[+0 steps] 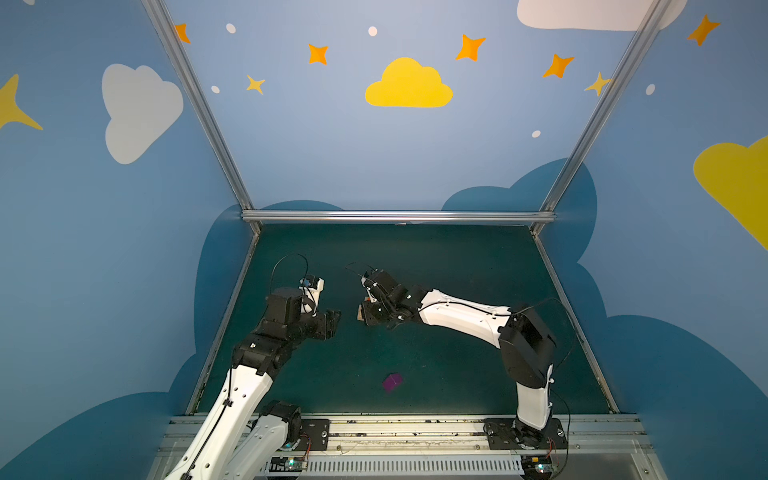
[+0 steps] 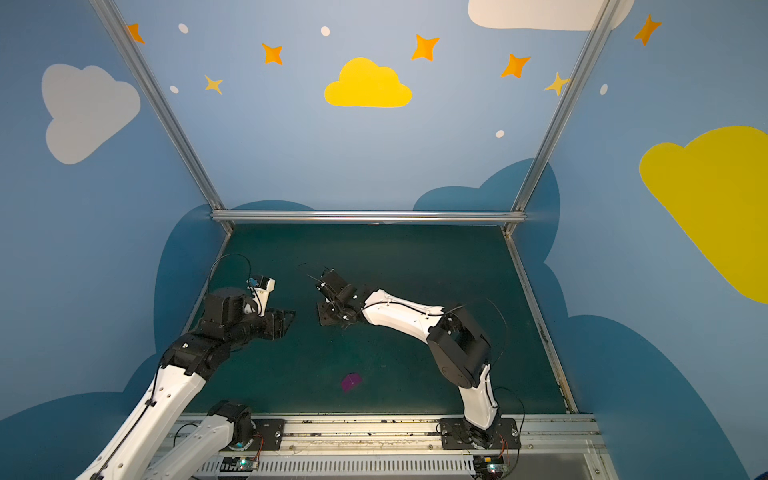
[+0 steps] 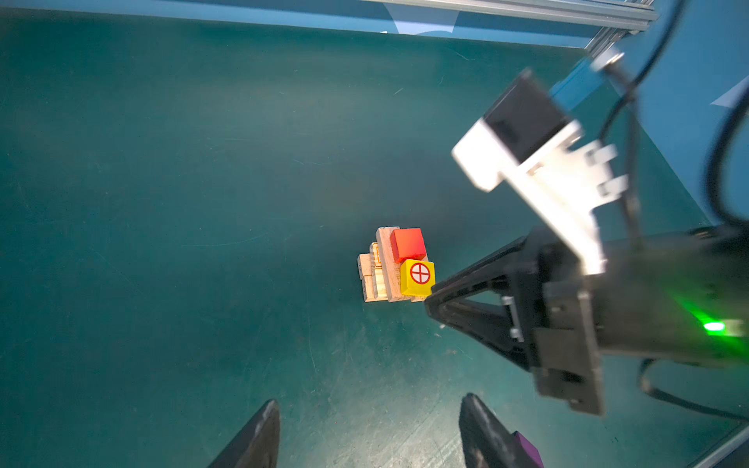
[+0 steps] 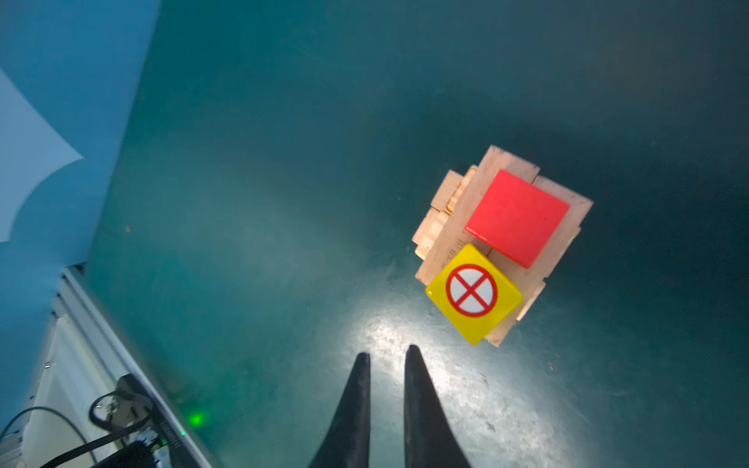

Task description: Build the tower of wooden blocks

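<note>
The tower [image 3: 385, 279] is a small stack of tan planks on the green mat, with a red cube [image 3: 408, 244] and a yellow cube [image 3: 418, 277] side by side on top. From the right wrist the red cube [image 4: 516, 216] and the yellow cube [image 4: 473, 293] show close up. My right gripper [image 4: 388, 353] hovers just beside the yellow cube, shut to a thin gap with nothing in it. It covers the tower in both top views. My left gripper [image 3: 371, 409] is open and empty, a short way left of the tower. A purple cube [image 1: 392, 382] lies alone near the front.
The blue side wall and metal frame rail [image 1: 397, 216] bound the mat. The left arm's elbow and wrist [image 1: 286, 307] stand close to the left wall. The purple cube [image 3: 527, 449] shows just past one left finger.
</note>
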Controlling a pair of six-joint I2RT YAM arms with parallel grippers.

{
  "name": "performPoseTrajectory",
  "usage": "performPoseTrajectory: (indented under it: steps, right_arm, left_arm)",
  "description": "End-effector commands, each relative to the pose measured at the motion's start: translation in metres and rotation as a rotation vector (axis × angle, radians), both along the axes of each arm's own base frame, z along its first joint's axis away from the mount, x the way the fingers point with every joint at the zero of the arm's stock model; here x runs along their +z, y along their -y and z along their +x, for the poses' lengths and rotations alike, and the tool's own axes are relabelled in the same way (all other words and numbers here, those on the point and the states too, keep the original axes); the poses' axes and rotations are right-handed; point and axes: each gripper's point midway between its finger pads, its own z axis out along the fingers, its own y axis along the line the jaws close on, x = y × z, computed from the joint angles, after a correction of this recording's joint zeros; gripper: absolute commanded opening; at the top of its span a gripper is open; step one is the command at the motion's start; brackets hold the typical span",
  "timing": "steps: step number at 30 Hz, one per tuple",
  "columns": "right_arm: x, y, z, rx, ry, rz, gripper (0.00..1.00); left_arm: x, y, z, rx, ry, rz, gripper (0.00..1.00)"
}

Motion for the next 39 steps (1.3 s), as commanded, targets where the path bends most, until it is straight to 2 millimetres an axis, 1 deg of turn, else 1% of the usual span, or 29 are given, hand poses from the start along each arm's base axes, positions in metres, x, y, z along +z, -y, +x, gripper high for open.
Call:
performPoseTrajectory:
  steps: [1,6,8,10,11,15,16,21,29,39]
  right_arm:
    - [0.005,0.015,0.005,-0.008,0.044,-0.033,0.13]
    - [-0.011,0.025,0.013,-0.033,0.006,-0.047,0.07]
    - [-0.017,0.026,0.014,-0.035,-0.003,-0.054,0.06]
    - [-0.020,0.025,0.015,-0.036,-0.008,-0.054,0.01]
    - [-0.021,0.025,0.016,-0.037,-0.012,-0.055,0.00]
    - [-0.029,0.028,0.019,-0.051,-0.020,-0.069,0.00]
    - [-0.031,0.029,0.020,-0.055,-0.023,-0.073,0.00]
    - [-0.038,0.033,0.026,-0.076,-0.035,-0.081,0.00]
    - [-0.045,0.036,0.028,-0.086,-0.047,-0.092,0.00]
    - [-0.049,0.034,0.030,-0.085,-0.063,-0.088,0.00]
  left_arm:
    - [0.003,-0.001,0.002,-0.001,0.022,0.011,0.70]
    - [0.002,-0.001,0.002,-0.001,0.019,0.011,0.70]
    - [0.001,-0.001,0.002,0.000,0.016,0.012,0.70]
    - [0.000,-0.001,0.002,0.000,0.015,0.012,0.70]
    - [0.000,-0.001,0.002,-0.001,0.013,0.012,0.70]
    - [0.000,-0.001,0.002,-0.001,0.012,0.012,0.70]
    - [-0.001,-0.006,0.004,0.024,0.017,0.032,0.70]
    - [-0.001,-0.007,0.005,0.026,0.016,0.035,0.70]
    - [-0.003,-0.007,0.005,0.027,0.013,0.038,0.70]
    - [-0.003,-0.007,0.006,0.029,0.010,0.040,0.70]
